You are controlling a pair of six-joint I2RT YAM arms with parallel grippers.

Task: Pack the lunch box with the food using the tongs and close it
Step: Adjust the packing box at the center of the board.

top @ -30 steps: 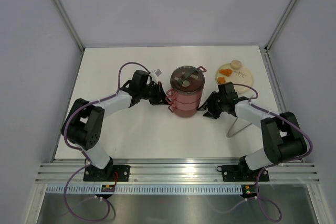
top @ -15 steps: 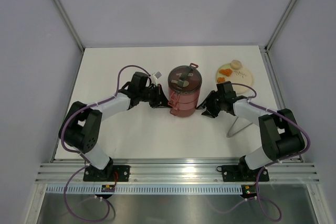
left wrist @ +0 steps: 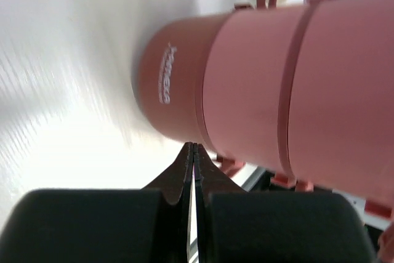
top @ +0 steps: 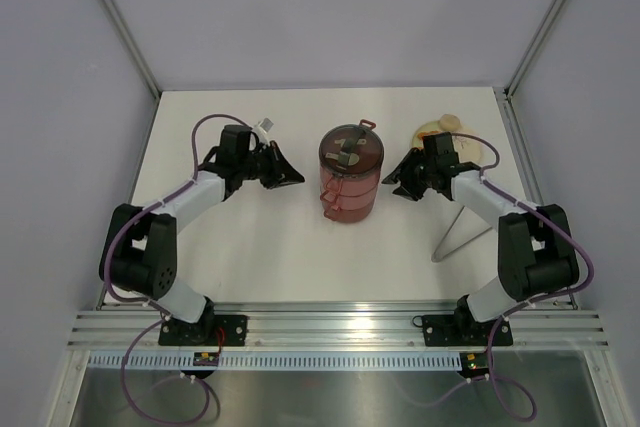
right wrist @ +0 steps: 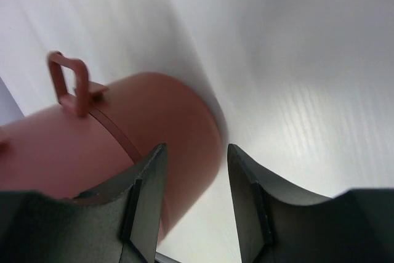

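Left hand (top: 290,176) sits pressed together and empty on the table (top: 250,257), apart from the stacked lunch box (top: 349,179) standing upright mid-table with its lid on (three dark-red tiers, side clips visible). Right hand (top: 393,183) is spread with nothing between its fingers, just beside the box, and past it the cream plate (top: 482,149) is mostly hidden by the arm. The tongs (top: 458,237) lie flat on the table near the right arm; they look thin, springy and slick, likely best pinched mid-arm, while the box seems rigid, smooth and tippy, better steadied at its side handles.
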